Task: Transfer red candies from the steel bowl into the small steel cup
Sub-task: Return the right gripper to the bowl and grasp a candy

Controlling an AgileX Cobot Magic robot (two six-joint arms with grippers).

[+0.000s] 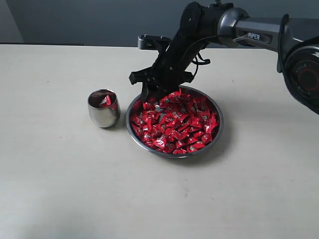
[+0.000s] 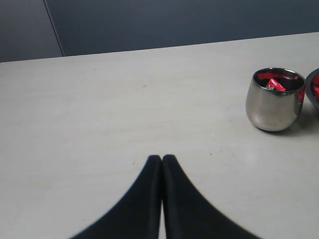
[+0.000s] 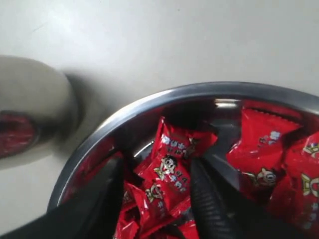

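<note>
The red candies (image 1: 174, 122) fill the steel bowl (image 1: 220, 123) at the table's middle. My right gripper (image 1: 152, 97) dips into the bowl's back left part. In the right wrist view it (image 3: 158, 172) is open, its fingers straddling a red candy (image 3: 167, 180) just inside the bowl's rim (image 3: 149, 102). The small steel cup (image 1: 103, 110) stands upright just left of the bowl, holding a couple of red candies (image 2: 274, 83). My left gripper (image 2: 162, 158) is shut on nothing, high over bare table some way from the cup (image 2: 274, 107). It does not show in the exterior view.
The pale table (image 1: 60, 184) spreads wide around bowl and cup. The right arm (image 1: 249, 30) comes in from the back right, over the table behind the bowl. A dark wall (image 2: 174, 22) runs along the table's far edge.
</note>
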